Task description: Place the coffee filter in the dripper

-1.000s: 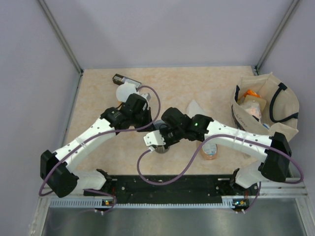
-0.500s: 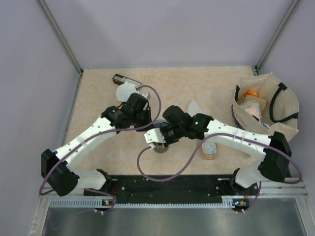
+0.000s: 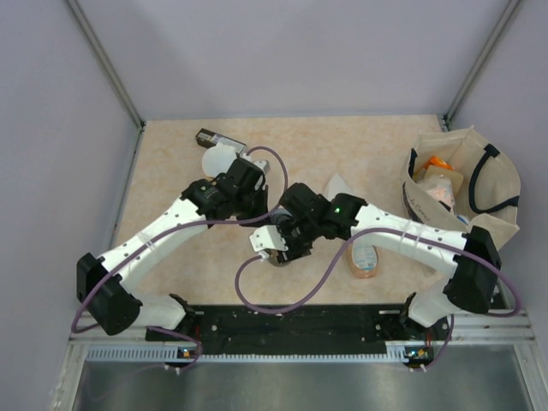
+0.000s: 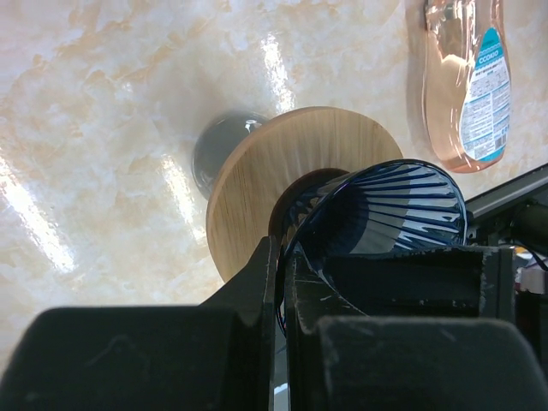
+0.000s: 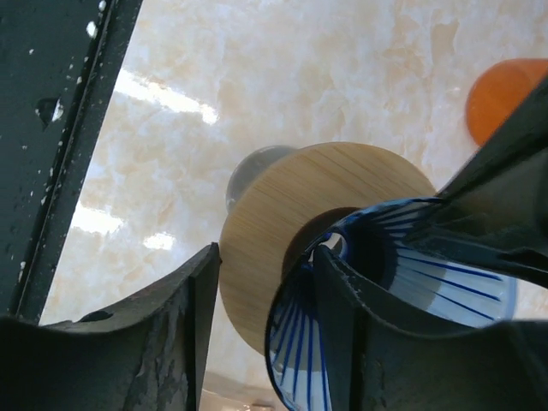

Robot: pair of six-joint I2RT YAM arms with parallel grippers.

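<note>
The dripper (image 4: 402, 205) is a blue ribbed glass cone with a round wooden collar (image 4: 282, 171), sitting on a grey base. My left gripper (image 4: 281, 248) is shut on the cone's rim. My right gripper (image 5: 265, 257) is open and straddles the rim of the dripper (image 5: 300, 342), one finger inside the cone and one outside. From above, both the left gripper (image 3: 257, 210) and the right gripper (image 3: 278, 244) crowd over the dripper and hide most of it. A white folded coffee filter (image 3: 338, 186) lies on the table behind the right arm.
A bottle of orange liquid (image 3: 364, 257) lies to the right of the dripper. A canvas bag (image 3: 462, 184) with items stands at the right edge. A white round object (image 3: 218, 158) and a small dark box (image 3: 214, 137) sit at the back left.
My right gripper's jaws have spread apart from the dripper's rim. The left gripper has stayed shut on the rim, and its arm has shifted slightly.
</note>
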